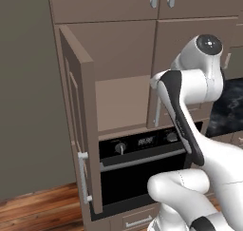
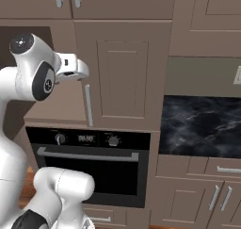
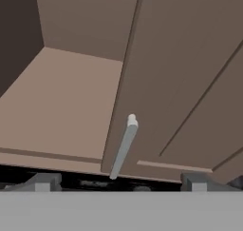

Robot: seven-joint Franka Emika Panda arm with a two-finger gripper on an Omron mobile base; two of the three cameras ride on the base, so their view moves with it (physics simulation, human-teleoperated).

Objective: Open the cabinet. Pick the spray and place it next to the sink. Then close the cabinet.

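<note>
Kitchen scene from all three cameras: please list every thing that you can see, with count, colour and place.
cabinet: one, grey-brown, above the oven; left door swung open, right door shut; tan shelf inside, no bottle visible on it.
door handles: two, silver bars; one on the open door, one on the shut door.
oven: one, black, under the cabinet.
upper cabinet doors: grey-brown, above.
counter: one, black marble, right of the oven.
floor: wood, lower left.
gripper: one, open, facing the shut door's handle.
</note>
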